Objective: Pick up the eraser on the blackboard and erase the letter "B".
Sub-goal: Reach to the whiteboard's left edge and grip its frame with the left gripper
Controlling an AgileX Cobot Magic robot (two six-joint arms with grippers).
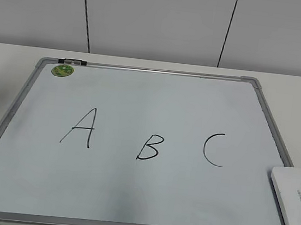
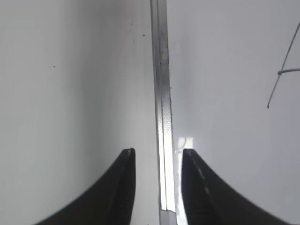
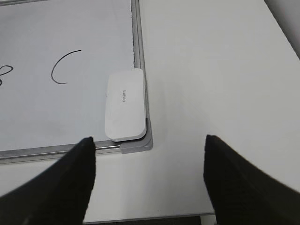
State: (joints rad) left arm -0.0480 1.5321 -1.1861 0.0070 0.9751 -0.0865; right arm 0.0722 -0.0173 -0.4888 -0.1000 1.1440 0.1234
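Observation:
The blackboard [image 1: 130,187] is a white board in a silver frame lying flat on the table, with black letters A, B [image 1: 150,147] and C. The white eraser [image 1: 295,201] lies on the board's near right corner, over the frame; it also shows in the right wrist view [image 3: 124,104]. My right gripper [image 3: 148,143] is open and empty, above the bare table just short of that corner. My left gripper [image 2: 157,154] is open and empty, straddling the board's left frame rail [image 2: 161,93]. Neither gripper shows in the exterior view. Only a sliver of the B shows in the right wrist view.
A small round green magnet [image 1: 63,70] sits at the board's far left corner beside a dark clip on the frame. The letter C [image 3: 63,67] lies left of the eraser. The white table [image 3: 211,70] extends right of the board, with its near edge below my right gripper.

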